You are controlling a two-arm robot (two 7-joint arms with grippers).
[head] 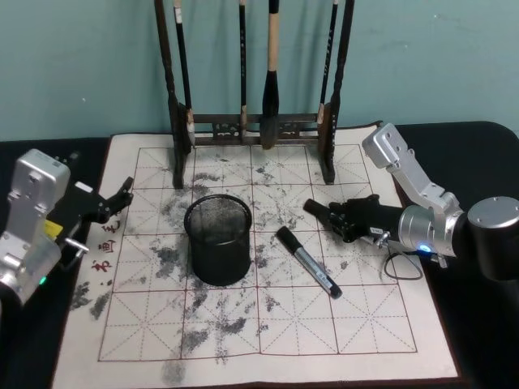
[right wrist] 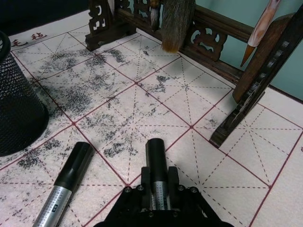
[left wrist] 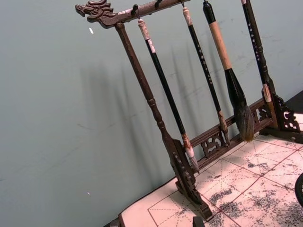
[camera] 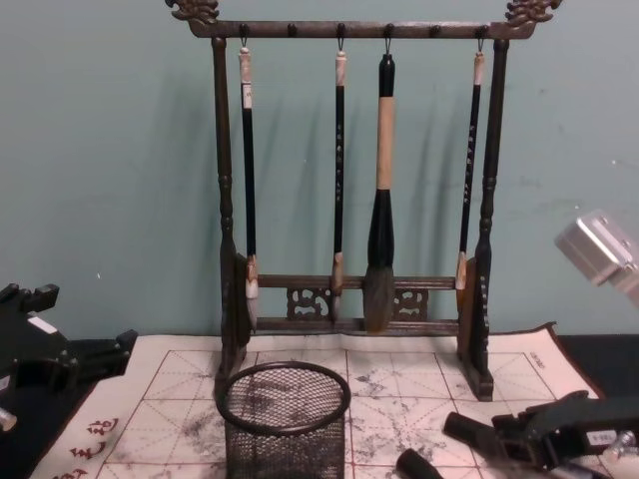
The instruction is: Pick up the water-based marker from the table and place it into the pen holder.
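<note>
The right hand (head: pixel 339 217) is clenched on the water-based marker (head: pixel 315 208) and sits low over the cream mat (head: pixel 268 340) that covers the dark counter (head: pixel 486 348), at about 3 o'clock from the pen holder (head: pixel 217 239). The marker's black cap sticks out past the fingertips toward 10 o'clock. I cannot tell whether it touches the mat.

A second marker (head: pixel 308 261), with a silver barrel and a black cap, lies flat on the mat at roughly 4 o'clock from the pen holder. It is near the holder but not touching it, and just beside the right hand.

The pen holder stands upright in the middle of the mat, with the brush rack (head: pixel 258 126) behind it at 12 o'clock.

The left hand (head: pixel 122 203) is released and holds nothing. It sits at the mat's edge at 9 o'clock, well apart from the holder.
</note>
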